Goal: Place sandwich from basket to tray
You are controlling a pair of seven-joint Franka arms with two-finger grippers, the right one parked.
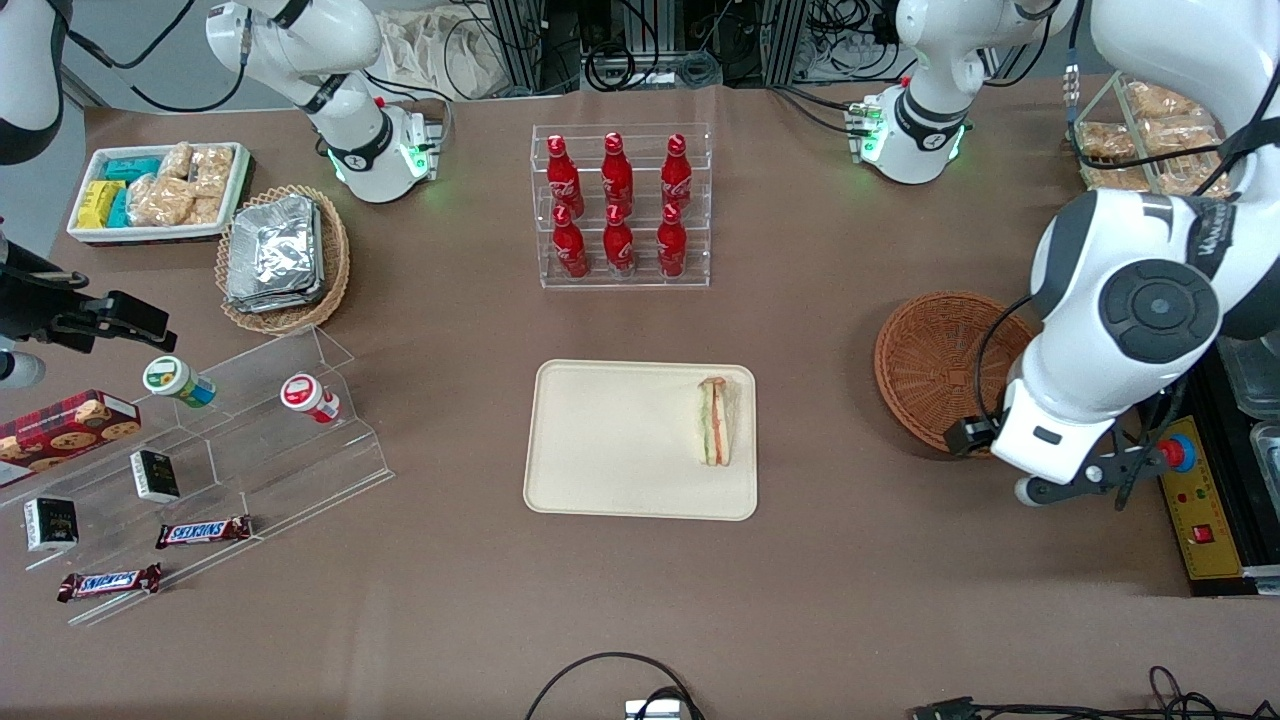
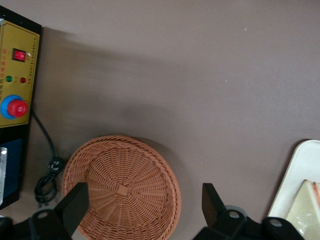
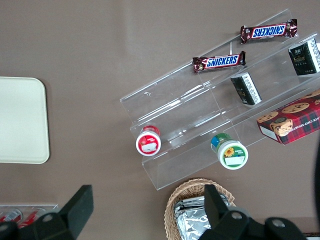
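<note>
While the gripper [image 2: 142, 205] is hovering over the basket [image 2: 122, 187]:
Jaws: spread, gripping nothing.
Sandwich [image 1: 715, 421]: lying on the tray [image 1: 610, 440], long axis running toward the front camera.

Woven wicker basket [image 2: 122, 187], matt plastic tray [image 1: 610, 440]

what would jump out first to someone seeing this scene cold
Probably the sandwich lying alone on the cream tray mid-table, at its edge toward the working arm. Beside the tray, the reddish-brown basket sits empty, with the open gripper hanging above it. Six red bottles stand in a clear rack farther from the front camera.
</note>
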